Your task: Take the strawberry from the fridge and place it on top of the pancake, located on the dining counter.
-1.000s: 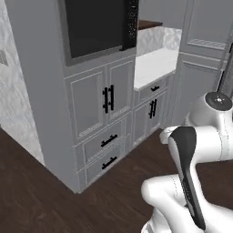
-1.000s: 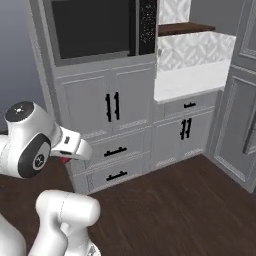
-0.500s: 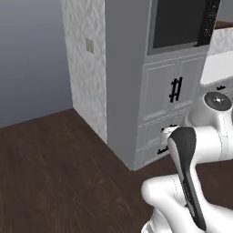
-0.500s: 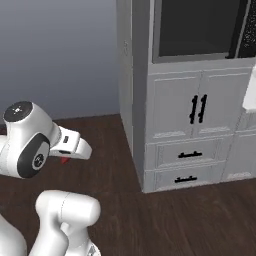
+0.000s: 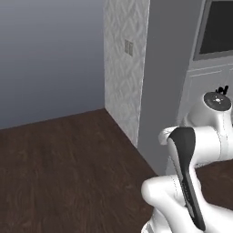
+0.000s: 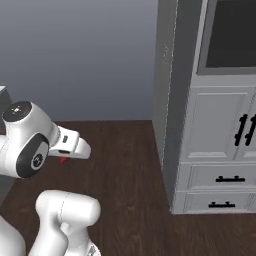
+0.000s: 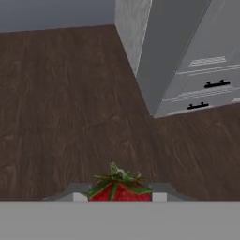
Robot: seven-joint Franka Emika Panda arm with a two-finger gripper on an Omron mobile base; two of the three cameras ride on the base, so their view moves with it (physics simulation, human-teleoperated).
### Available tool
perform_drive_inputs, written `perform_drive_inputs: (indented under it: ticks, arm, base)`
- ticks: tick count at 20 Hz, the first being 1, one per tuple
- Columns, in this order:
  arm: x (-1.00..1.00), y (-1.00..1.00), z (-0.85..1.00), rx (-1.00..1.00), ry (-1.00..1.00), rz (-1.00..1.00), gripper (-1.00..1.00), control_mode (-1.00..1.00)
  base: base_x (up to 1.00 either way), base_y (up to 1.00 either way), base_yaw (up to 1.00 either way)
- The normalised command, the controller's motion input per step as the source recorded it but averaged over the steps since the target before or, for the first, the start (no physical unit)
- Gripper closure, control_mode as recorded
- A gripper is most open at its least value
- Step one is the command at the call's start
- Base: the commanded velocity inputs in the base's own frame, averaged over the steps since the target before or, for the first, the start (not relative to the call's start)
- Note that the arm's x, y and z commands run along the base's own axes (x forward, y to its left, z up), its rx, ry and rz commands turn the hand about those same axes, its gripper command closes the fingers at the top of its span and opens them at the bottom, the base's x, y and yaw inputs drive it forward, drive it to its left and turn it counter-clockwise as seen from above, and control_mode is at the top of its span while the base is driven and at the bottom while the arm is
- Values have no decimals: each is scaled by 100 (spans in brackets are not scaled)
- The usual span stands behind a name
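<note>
We are carrying the strawberry (image 7: 119, 190) in our gripper (image 7: 120, 194), with the jaws squeezed in close on both sides of it, and its green leaves poke up between them. In the right base view a tiny bit of red peeks out under the hand, so the berry sits low and near our body. We think the job now is to bring it to the dining counter and the pancake. To do this well, we should hold on tight, keep the hand level and move smoothly, so the little berry does not slip out. The dark wood floor (image 5: 68, 164) is wide and bare on the left and far ahead, up to the plain grey wall (image 5: 50, 54), so there is lots of room there. On the right stands the tall grey cabinet (image 6: 175, 115) with a sharp corner, drawers (image 6: 220, 179) and black handles (image 6: 245, 130), and it is quite near our arm. We should swing wide of that corner and not let the elbow bump it.
</note>
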Motion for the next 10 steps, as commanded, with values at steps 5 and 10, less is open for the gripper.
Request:
perform_drive_inputs:
  ticks: [5,10]
  arm:
    - [0,0,0,0,0,0,100,100]
    - [0,0,0,0,0,0,100,100]
  base:
    - [66,43,5]
    - [25,98,10]
